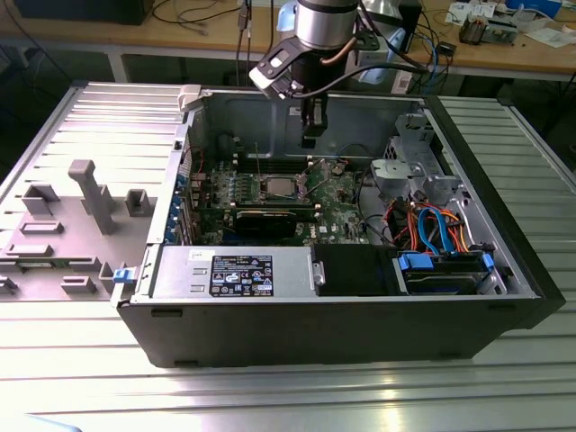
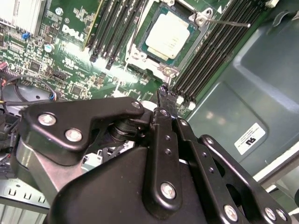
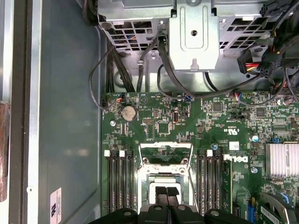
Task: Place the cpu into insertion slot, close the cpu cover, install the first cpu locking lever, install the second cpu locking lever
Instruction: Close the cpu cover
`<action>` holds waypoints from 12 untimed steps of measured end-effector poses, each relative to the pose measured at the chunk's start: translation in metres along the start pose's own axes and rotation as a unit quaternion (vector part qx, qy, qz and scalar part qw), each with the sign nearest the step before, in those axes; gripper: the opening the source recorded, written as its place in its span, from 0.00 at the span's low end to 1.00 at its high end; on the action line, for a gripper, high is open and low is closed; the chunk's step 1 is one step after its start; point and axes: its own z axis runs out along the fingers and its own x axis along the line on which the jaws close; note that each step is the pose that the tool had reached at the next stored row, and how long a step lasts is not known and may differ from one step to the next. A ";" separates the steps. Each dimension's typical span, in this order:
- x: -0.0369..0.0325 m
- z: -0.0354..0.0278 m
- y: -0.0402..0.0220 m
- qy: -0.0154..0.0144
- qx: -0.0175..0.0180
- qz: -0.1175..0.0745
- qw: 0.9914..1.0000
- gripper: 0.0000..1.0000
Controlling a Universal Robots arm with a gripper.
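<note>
Your gripper (image 1: 310, 135) was closed, empty; the cpu (image 1: 279, 186) at its seven o'clock looked light, fragile, best edge-gripped.

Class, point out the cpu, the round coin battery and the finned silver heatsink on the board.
cpu (image 2: 167, 39): second wrist view, centre of its silver face.
coin battery (image 3: 127, 112): first wrist view, middle of its round top.
heatsink (image 3: 281, 159): first wrist view, on its fins.
</note>
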 end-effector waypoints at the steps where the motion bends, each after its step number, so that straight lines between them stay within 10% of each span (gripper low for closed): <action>1: 0.0000 0.0004 0.0024 0.000 0.000 0.000 1.000 0.11; 12: -0.0001 0.0041 0.0128 0.000 0.000 0.000 1.000 0.11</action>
